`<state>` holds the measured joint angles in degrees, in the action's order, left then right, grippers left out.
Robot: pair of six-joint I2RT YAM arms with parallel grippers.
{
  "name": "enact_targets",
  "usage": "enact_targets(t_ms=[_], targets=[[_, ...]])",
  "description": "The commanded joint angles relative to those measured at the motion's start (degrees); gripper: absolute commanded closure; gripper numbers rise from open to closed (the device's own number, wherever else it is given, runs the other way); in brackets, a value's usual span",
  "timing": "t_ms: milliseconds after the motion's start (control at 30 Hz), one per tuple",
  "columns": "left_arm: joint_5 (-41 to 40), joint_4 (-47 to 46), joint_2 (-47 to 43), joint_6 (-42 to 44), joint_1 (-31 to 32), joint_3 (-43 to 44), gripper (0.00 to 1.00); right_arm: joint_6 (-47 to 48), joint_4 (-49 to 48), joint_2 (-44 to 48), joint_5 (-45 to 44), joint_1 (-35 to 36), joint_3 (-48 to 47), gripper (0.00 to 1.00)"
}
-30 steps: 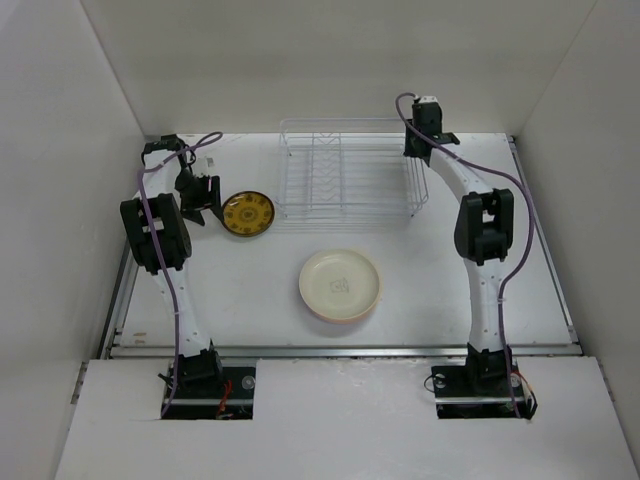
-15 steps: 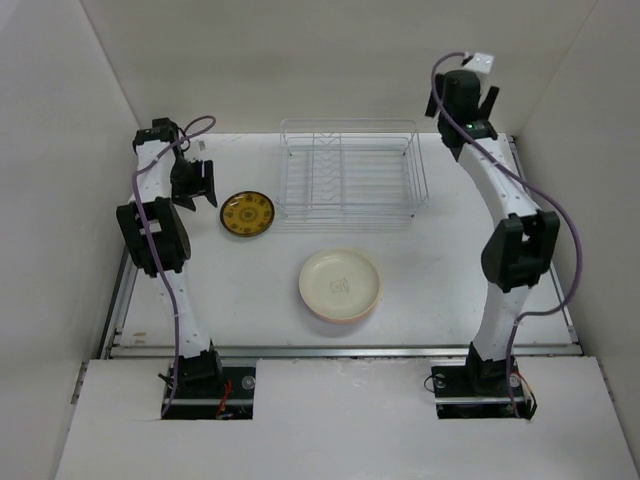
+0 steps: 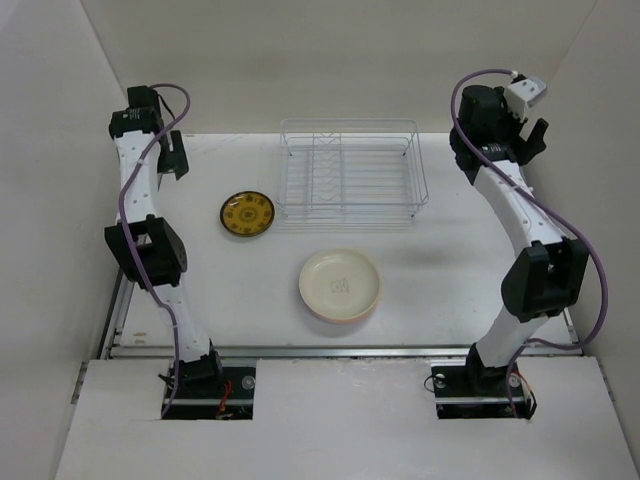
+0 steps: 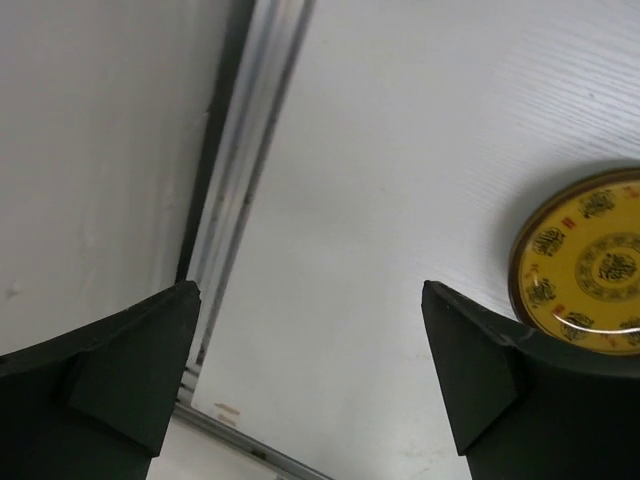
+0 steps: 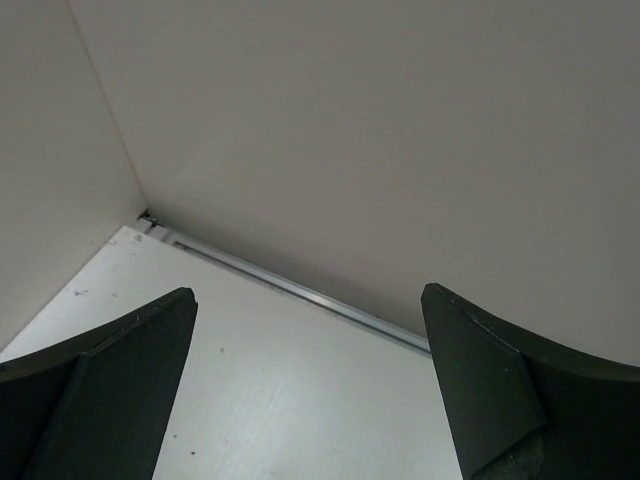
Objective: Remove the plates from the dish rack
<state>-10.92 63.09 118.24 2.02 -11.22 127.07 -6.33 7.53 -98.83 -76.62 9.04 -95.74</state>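
White table [image 3: 450,260], walled on three sides. Dish rack [image 3: 350,170] upright at far centre, long axis left to right. Cream plate [image 3: 340,285] flat, face up, near side of rack. Brown-and-yellow plate [image 3: 247,214] flat, face up, just left of rack. Left gripper [image 4: 310,290] high at far left, fingers spread wide, holding nothing. Right gripper [image 5: 308,295] high at far right, fully spread, holding nothing, facing right wall.

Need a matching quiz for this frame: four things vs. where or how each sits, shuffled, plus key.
1. dish rack
2. brown-and-yellow plate
3. cream plate
4. right gripper

A. left of the rack, flat on the table
B. open, raised at the far right
C. far middle, no plates in it
D. in front of the rack, nearer the arms

Pairs: 1-C, 2-A, 3-D, 4-B
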Motion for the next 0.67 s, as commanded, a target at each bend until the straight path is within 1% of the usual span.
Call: enact_targets(t_ms=[0, 33, 100, 200, 400, 433, 633], targets=[[-10.6, -1.4, -5.5, -4.0, 0.1, -3.0, 0.07, 0.9, -2.1, 4.2, -4.3, 0.2, 1.4, 0.00], [-11.2, -1.9, -6.6, -4.0, 0.1, -3.8, 0.07, 0.9, -2.1, 5.0, -4.3, 0.2, 1.4, 0.00], [-12.5, -2.4, -7.1, -4.7, 0.1, -5.0, 0.03, 0.9, -2.1, 5.7, -4.3, 0.7, 1.4, 0.00], [-13.2, -2.4, -7.8, -4.7, 0.1, -5.6, 0.03, 0.4, -2.1, 6.2, -4.3, 1.2, 1.4, 0.00], [-11.3, -2.4, -9.4, -4.7, 0.1, -7.4, 0.03, 0.4, -2.1, 6.7, -4.3, 2.3, 2.5, 0.00], [-10.8, -2.4, -9.4, -4.7, 0.1, -7.4, 0.02, 0.4, -1.6, 7.2, -4.3, 2.3, 2.5, 0.00], [-10.8, -3.1, -11.2, -4.7, 0.1, -8.0, 0.02, 0.4, -1.6, 8.6, -3.0, 2.3, 3.1, 0.00]])
